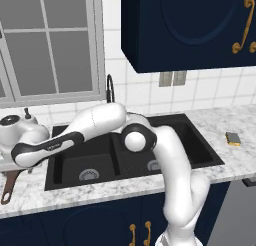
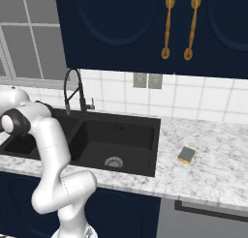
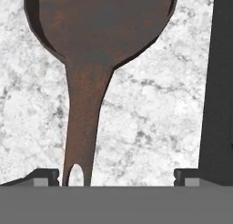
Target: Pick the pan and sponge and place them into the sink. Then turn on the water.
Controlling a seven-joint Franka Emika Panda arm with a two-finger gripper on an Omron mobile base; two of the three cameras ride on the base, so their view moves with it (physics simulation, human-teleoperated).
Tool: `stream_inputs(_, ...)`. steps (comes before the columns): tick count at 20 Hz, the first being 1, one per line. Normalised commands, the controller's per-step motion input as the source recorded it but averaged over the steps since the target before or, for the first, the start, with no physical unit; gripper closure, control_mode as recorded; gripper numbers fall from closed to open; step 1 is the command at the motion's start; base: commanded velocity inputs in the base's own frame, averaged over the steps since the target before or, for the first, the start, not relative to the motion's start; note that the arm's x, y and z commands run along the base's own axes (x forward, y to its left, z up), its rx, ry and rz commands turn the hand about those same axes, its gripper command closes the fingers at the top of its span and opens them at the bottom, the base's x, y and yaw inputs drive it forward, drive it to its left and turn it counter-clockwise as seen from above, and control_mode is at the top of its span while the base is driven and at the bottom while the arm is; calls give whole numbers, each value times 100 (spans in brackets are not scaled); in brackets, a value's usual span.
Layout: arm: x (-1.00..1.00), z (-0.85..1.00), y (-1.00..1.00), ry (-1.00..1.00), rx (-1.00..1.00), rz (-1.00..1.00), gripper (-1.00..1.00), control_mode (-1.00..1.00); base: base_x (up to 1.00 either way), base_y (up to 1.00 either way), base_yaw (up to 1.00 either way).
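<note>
2 dark fingertips (image 3: 48, 175) of the gripper (image 3: 116, 176) stand spread wide above the pan (image 3: 98, 32) handle. Nothing is pinched. The sponge (image 2: 186, 155) lies right of the sink (image 2: 145, 121).

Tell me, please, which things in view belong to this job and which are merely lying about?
Job:
- pan, on the counter below the open fingers
- sponge, right of the sink
- sink
- faucet

Lying about:
- wall outlets
- upper cabinets
- window
</note>
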Motion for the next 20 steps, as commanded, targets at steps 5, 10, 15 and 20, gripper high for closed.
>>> stream_inputs(5, 0, -19, 21, 0, -1, 0, -100, -100, 0, 0, 0)
stream_inputs(10, 3, -14, 7, 0, 0, 0, -100, -100, 0, 0, 0)
stream_inputs(15, 7, -10, 0, 2, 0, 0, -100, -100, 0, 0, 0)
stream_inputs(20, 16, -13, 0, 2, 0, 0, -100, -100, 0, 0, 0)
